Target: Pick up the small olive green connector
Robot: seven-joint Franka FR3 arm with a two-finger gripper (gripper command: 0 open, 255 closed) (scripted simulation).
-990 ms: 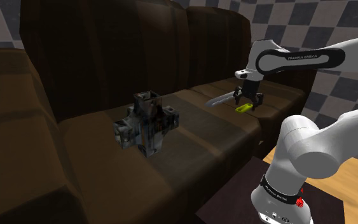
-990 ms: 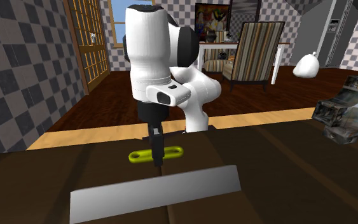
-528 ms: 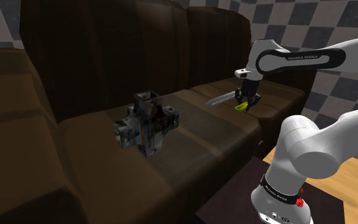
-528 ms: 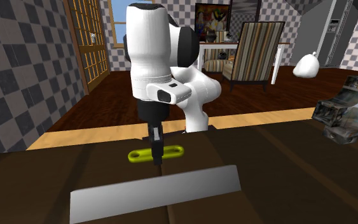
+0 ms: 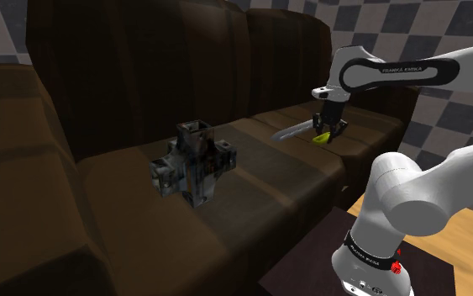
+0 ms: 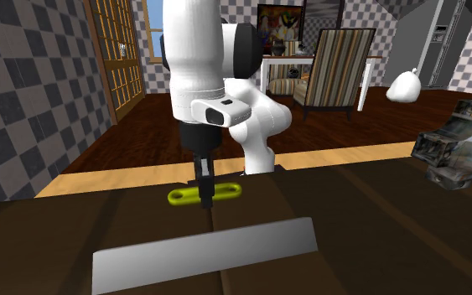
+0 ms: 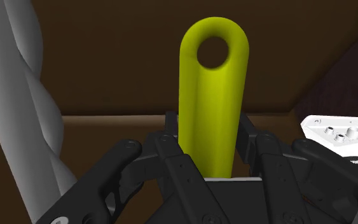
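Observation:
The connector is a small yellow-green bar point(image 7: 212, 95) with rounded ends and a hole at its tip. My black gripper point(image 7: 209, 156) is shut on it, and the fingers point(image 7: 248, 129) clasp its middle from both sides. In the shoulder view the gripper point(image 5: 325, 133) hangs over the right end of the brown sofa seat point(image 5: 251, 181) with the connector point(image 5: 319, 139) in it. From the second exterior view the connector point(image 6: 181, 196) lies level across the gripper point(image 6: 203, 194), just above the seat.
A flat grey blade-like piece point(image 5: 291, 131) point(image 6: 204, 256) lies on the seat close beside the gripper. A grey blocky cross-shaped object point(image 5: 194, 161) point(image 6: 460, 144) sits mid-seat. The sofa back point(image 5: 159, 67) rises behind. The dark stand point(image 5: 306, 261) is at the lower right.
The fingers stood open around the connector a second ago and have shut on it. The hand has since risen a little, taking the connector up with it.

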